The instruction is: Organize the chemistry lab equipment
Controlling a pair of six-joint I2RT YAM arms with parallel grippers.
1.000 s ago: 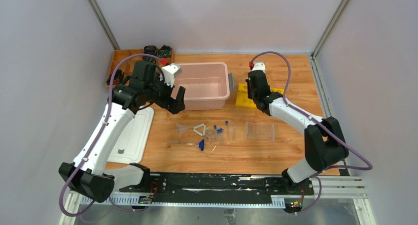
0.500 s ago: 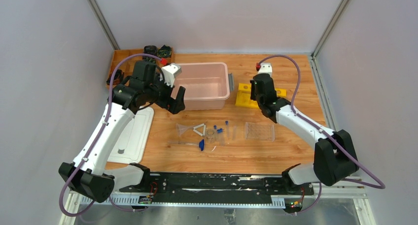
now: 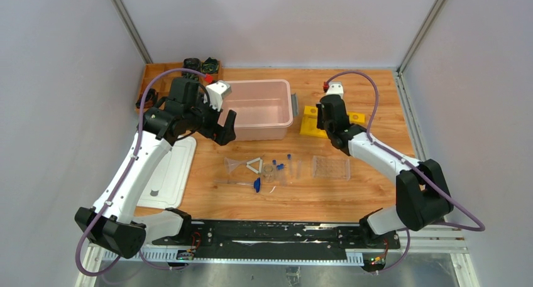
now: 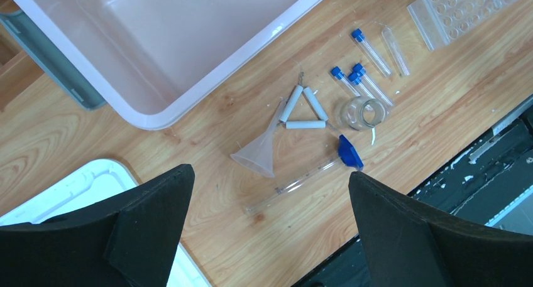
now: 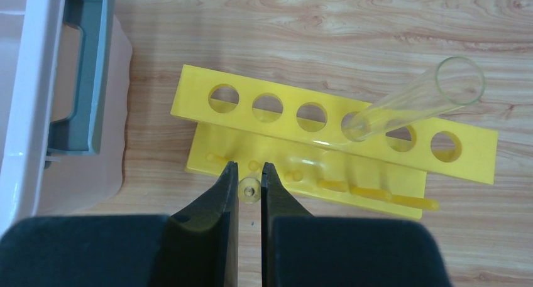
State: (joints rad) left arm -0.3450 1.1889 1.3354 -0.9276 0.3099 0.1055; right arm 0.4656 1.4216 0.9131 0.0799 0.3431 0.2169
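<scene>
**LAB SORT: 1 TUBE RACKED, REMAINDER MOSTLY LOOSE ON SURFACE**

Progress: judged early. 1 uncapped clear tube leans in a hole of the yellow rack at the far right of the surface. Its other 5 holes are vacant. Everything else awaits sorting.

Location of outstanding items: all but the held item lie together mid-surface, in front of the pink bin. The clear funnel lies on its side, its spout touching the white triangle. The blue-tipped thin rod lies just beside the funnel. The tiny clear dish sits next to the blue-capped clear tubes, which lie flat. The clear tube rack stands apart to their right, and its wells hold nothing that I can see.

Containers: the pink bin appears empty.

Tools: the left tool hangs above the funnel with its fingers spread fully, gripping nothing. The right tool hovers over the yellow rack's base, fingers drawn almost together, a small thin, round-ended item held.
</scene>
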